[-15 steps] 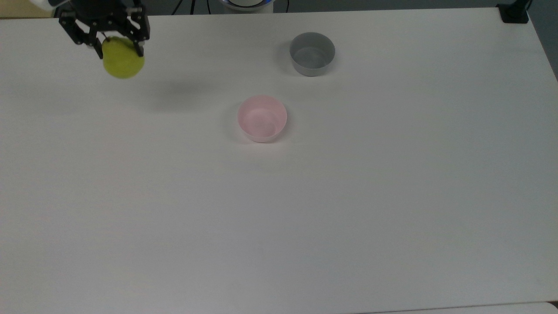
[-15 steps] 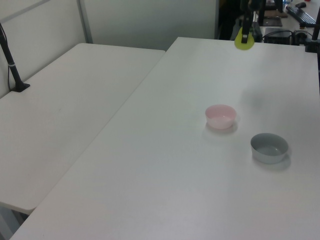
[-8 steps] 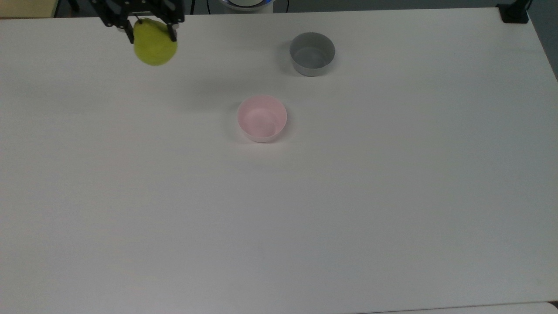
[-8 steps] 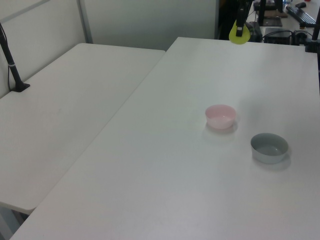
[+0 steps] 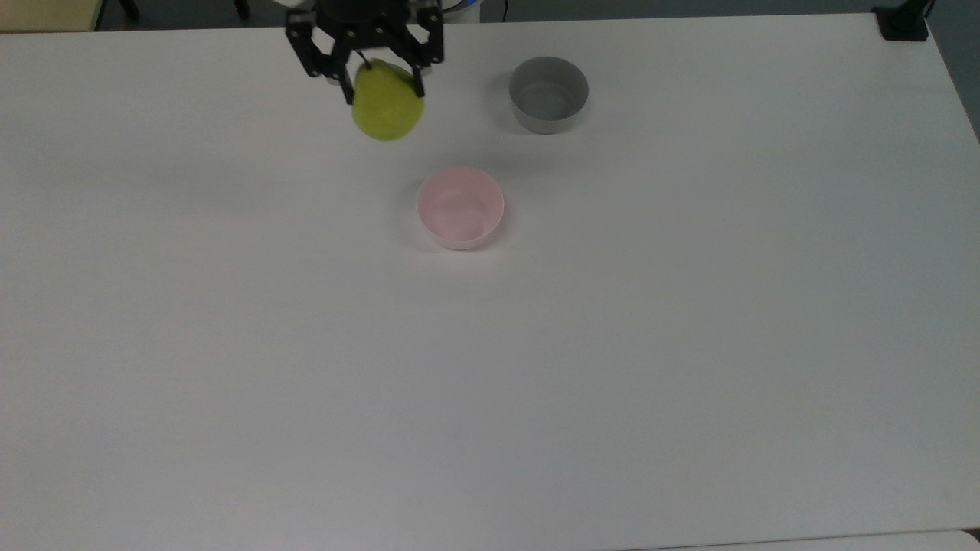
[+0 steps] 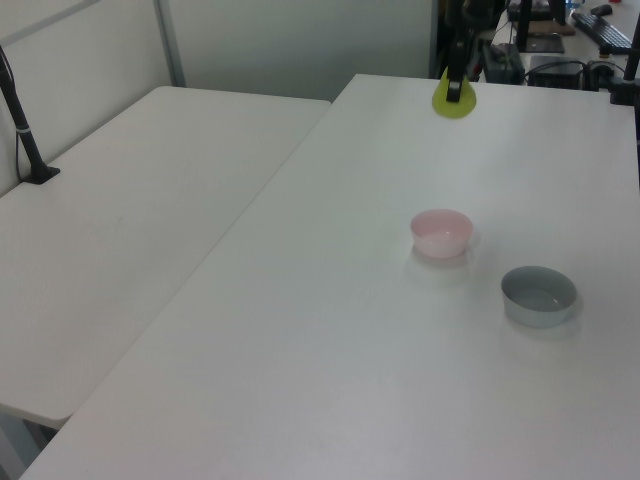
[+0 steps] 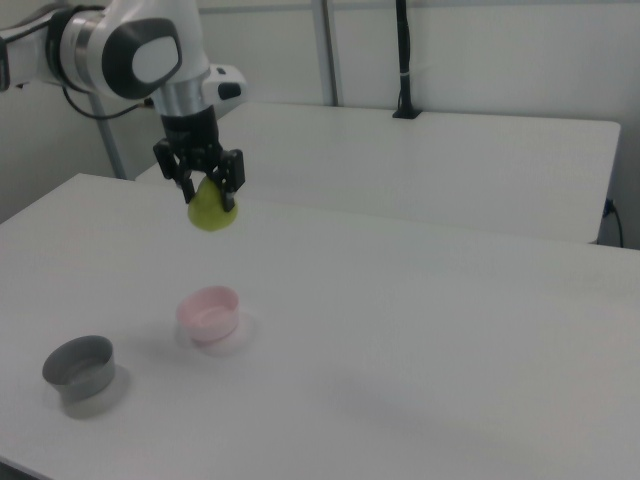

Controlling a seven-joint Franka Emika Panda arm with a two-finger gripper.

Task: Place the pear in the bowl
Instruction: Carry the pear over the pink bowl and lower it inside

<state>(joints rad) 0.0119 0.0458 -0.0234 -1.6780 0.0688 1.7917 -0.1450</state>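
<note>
Arm reaching straight down from above in the right view, wrist vertical. Claw [image 7: 212, 190] clamped on the upper part of the pear [image 7: 211, 212], which hangs in the air clear of the desk [image 5: 612, 367]. Pink bowl [image 5: 460, 207] sits near it, toward the top view's lower right; grey bowl [image 5: 548, 94] stands apart.

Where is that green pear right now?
The pear hangs in the gripper above the table, up and to the top view's left of the pink bowl.
</note>
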